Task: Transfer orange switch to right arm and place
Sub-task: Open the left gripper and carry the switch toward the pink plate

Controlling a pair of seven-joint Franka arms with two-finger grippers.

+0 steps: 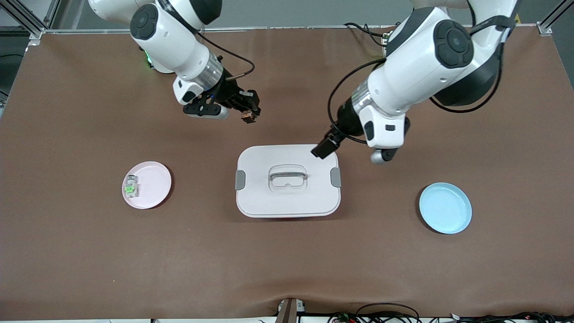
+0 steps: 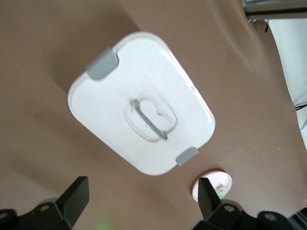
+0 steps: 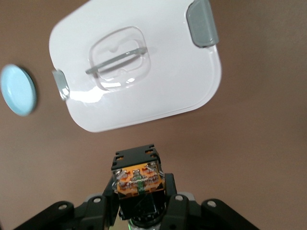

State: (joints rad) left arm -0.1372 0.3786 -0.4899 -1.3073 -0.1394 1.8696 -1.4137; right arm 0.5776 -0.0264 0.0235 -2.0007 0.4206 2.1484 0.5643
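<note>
Right gripper [image 1: 247,115], upper centre of frame, is clamped on the switch [image 3: 139,178] — handover looks done; left gripper [image 2: 142,201] hangs wide and empty over the box [image 1: 287,211] — clear.

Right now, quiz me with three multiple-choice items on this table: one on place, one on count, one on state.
1. Where is the orange switch?
A. In the right gripper
B. On the blue plate
C. On the white box

2. How many plates are on the table?
A. One
B. Two
C. Three

3. How is the left gripper?
A. Shut on the switch
B. Open, holding nothing
C. Shut on the box handle

Answers: 1 A, the right wrist view shows the switch clamped between its fingers. 2 B, one pink plate and one blue. 3 B, its fingers stand apart above the box.
</note>
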